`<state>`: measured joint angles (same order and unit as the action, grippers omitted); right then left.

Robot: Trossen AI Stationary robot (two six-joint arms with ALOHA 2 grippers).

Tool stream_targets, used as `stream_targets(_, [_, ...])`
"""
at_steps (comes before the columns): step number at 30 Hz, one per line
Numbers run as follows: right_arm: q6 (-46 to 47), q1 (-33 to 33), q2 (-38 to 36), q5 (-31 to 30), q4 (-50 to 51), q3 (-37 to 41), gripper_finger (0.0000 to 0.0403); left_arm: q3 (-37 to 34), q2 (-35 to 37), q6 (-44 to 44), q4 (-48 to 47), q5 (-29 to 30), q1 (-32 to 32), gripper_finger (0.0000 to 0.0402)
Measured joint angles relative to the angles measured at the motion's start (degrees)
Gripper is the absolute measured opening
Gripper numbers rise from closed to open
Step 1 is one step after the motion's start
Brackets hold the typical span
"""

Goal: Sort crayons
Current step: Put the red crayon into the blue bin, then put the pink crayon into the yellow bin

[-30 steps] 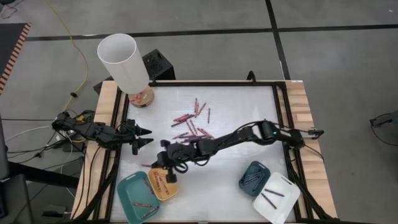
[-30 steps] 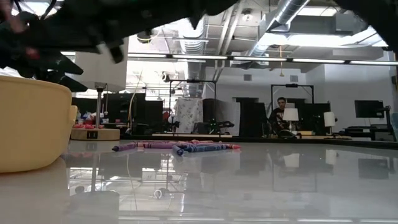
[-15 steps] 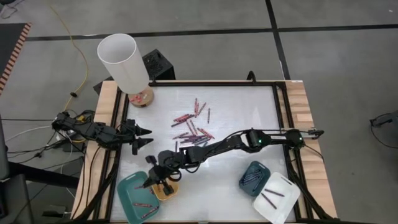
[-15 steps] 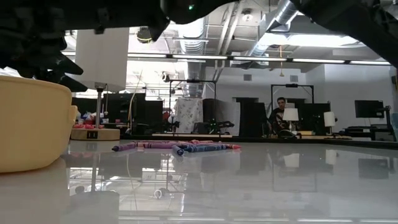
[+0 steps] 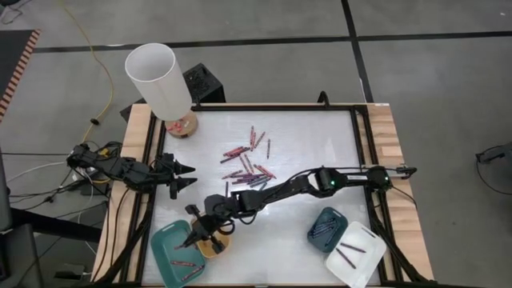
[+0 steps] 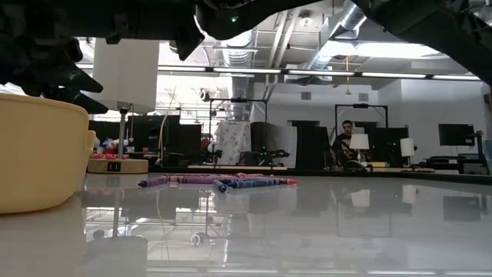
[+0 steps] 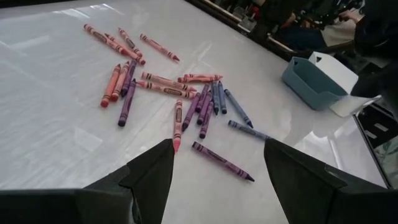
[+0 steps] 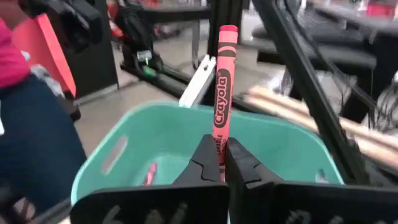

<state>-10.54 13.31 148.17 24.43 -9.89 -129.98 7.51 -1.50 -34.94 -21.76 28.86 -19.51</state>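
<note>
Several crayons (image 5: 246,164) in red, pink, purple and blue lie loose at the table's middle, also seen as a pile (image 7: 174,93) in the left wrist view. My right gripper (image 5: 196,234) reaches across to the near left, above the yellow tray (image 5: 214,243) and beside the teal tray (image 5: 172,254). It is shut on a red-pink crayon (image 8: 221,87). My left gripper (image 7: 217,149) waits open at the table's left edge, holding nothing. My right gripper pinches the red-pink crayon by one end (image 8: 219,140) between its two fingers. The fingers (image 8: 202,162) run nearly level, toward the table's near left corner. The crayon sticks out past the fingertips in line with them, lifted clear, over the teal tray (image 8: 155,143).
The teal tray holds a few crayons. A dark-blue tray (image 5: 326,228) and a white tray (image 5: 354,252) with crayons stand at the near right. A lamp with a white shade (image 5: 158,80) stands at the far left corner. A black frame (image 5: 240,106) rims the table.
My right gripper has gone toward the table's near left corner with the crayon, sinking a little, and its wrist has rolled. It stays shut on the crayon.
</note>
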Motion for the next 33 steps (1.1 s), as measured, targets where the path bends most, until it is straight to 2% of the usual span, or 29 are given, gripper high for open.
stream_targets(5, [4.0,0.1,2.8,2.7,-6.1,0.0,0.0001,0.0,0.0,0.0,0.0,0.0,0.0,0.0240])
stream_targets(9, [7.2,-0.2,3.1,2.7,-5.8,0.1,0.0001,0.0,0.0,0.0,0.0,0.0,0.0,0.0240])
stream_targets(19, [7.7,-0.7,3.0,2.7,-5.4,0.1,0.0011,0.0,0.0,0.0,0.0,0.0,0.0,0.0240])
stream_targets(33, [9.1,-0.7,3.0,1.4,-3.8,0.1,0.0060,0.0,0.0,0.0,0.0,0.0,0.0,0.0240])
